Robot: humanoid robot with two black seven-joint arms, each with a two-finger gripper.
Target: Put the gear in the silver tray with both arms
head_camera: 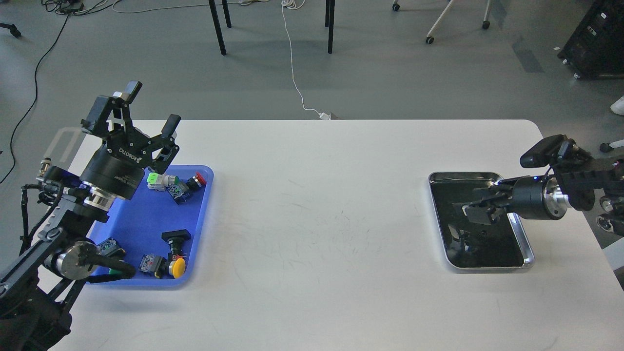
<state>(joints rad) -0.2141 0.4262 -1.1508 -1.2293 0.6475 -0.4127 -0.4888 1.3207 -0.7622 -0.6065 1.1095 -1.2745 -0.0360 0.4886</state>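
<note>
Left gripper (148,109) spread wide, empty, above blue tray's (141,219) far edge. Right gripper (475,207) over silver tray (524,241) near table's right edge; grip state unreadable. Gear not discernible. Risk: dark reflective floor hides part, misjudged drop bounces off rim.

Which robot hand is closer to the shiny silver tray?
The right one. The right gripper hangs over the silver tray. The left gripper is far off at the table's other end, above the blue tray.
</note>
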